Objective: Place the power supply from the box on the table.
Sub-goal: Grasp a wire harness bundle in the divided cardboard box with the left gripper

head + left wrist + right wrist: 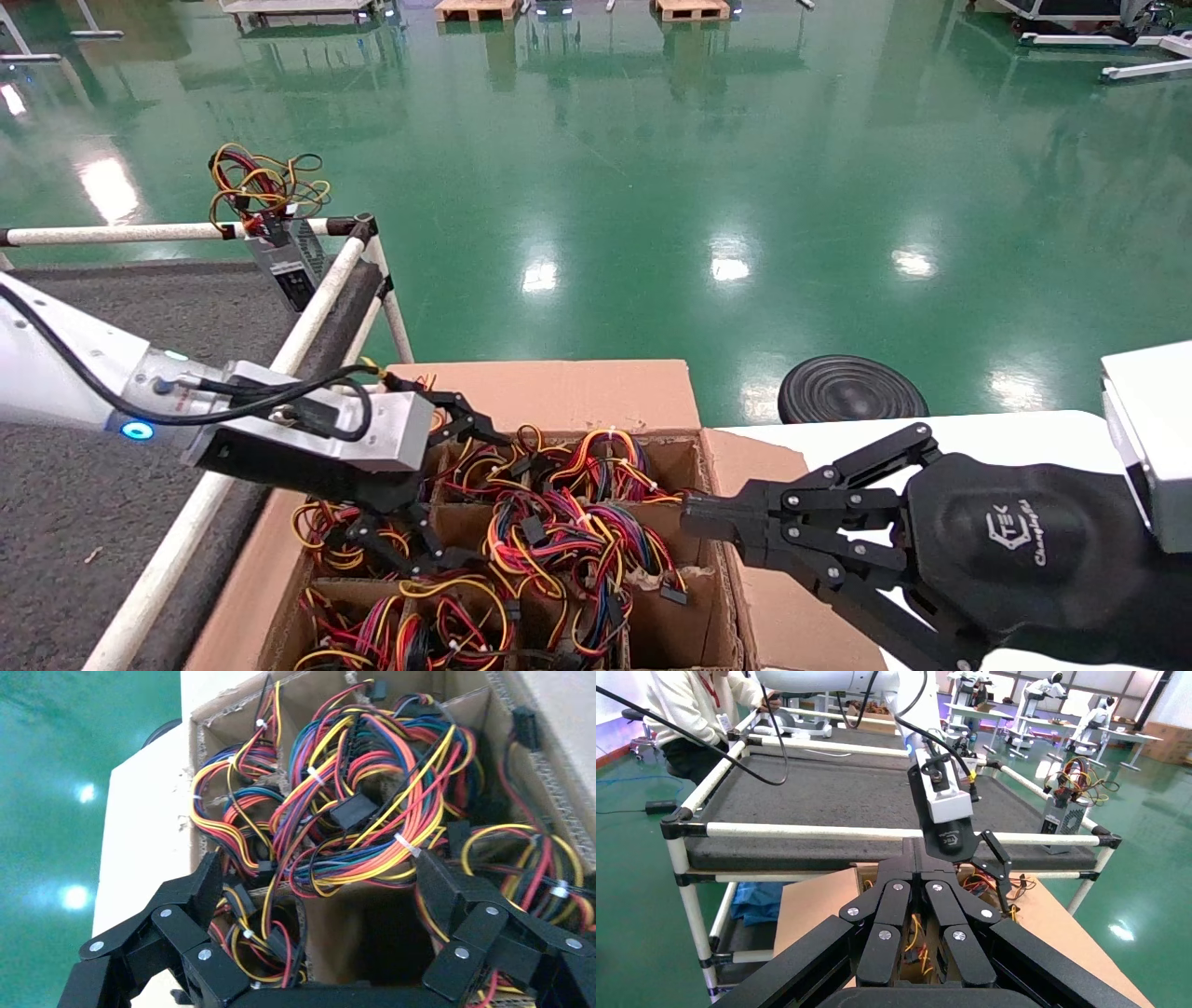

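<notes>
Table (84,485) at far left, one power supply (291,261) upright at its far corner. Left gripper (320,903) spread wide over the box (559,391) — nothing grasped, wire bundles (559,522) filling the cells. Right gripper (694,522) at the box's right edge — fingers pressed together, empty.

The left arm (56,368) is glossy white with a blue-lit ring, a silver wrist block and looping black cables. Both the left gripper (424,485) and the right gripper (694,522) are black linkages studded with silver screws. The right wrist wears a black cover (1015,540) with white lettering.
</notes>
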Robot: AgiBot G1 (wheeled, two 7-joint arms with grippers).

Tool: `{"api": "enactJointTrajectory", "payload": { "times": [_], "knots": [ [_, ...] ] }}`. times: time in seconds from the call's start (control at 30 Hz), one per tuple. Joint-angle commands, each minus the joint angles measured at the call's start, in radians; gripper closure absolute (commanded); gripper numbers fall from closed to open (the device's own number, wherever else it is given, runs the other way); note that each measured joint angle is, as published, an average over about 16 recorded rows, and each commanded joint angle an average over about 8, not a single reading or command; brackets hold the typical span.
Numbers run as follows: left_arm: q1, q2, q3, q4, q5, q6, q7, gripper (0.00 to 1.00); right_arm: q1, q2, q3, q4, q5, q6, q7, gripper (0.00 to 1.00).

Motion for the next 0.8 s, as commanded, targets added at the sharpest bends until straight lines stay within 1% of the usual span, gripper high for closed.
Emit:
{"api": "enactJointTrajectory", "payload": {
  "times": [0.03,0.23,0.27,0.3,0.5,0.53,0.57,0.8],
  "knots": [
    [0.001,0.007,0.002,0.009,-0.002,-0.010,0.005,0.00,0.000,0.000,0.000,0.000,0.000,0.000,0.000,1.00],
    [-0.001,0.029,0.007,0.040,-0.005,-0.018,0.023,0.00,0.000,0.000,0.000,0.000,0.000,0.000,0.000,1.00],
    [-0.002,0.032,0.008,0.044,-0.006,-0.019,0.026,0.05,0.000,0.000,0.000,0.000,0.000,0.000,0.000,1.00],
    [-0.002,0.036,0.009,0.049,-0.006,-0.019,0.029,0.16,0.000,0.000,0.000,0.000,0.000,0.000,0.000,1.00],
    [-0.003,0.054,0.012,0.073,-0.009,-0.018,0.046,0.91,0.000,0.000,0.000,0.000,0.000,0.000,0.000,1.00],
    [-0.003,0.056,0.013,0.076,-0.009,-0.017,0.049,0.99,0.000,0.000,0.000,0.000,0.000,0.000,0.000,1.00],
    [-0.003,0.059,0.014,0.080,-0.010,-0.017,0.052,1.00,0.000,0.000,0.000,0.000,0.000,0.000,0.000,1.00],
    [-0.005,0.078,0.019,0.108,-0.011,-0.010,0.074,1.00,0.000,0.000,0.000,0.000,0.000,0.000,0.000,1.00]
  ]
}}
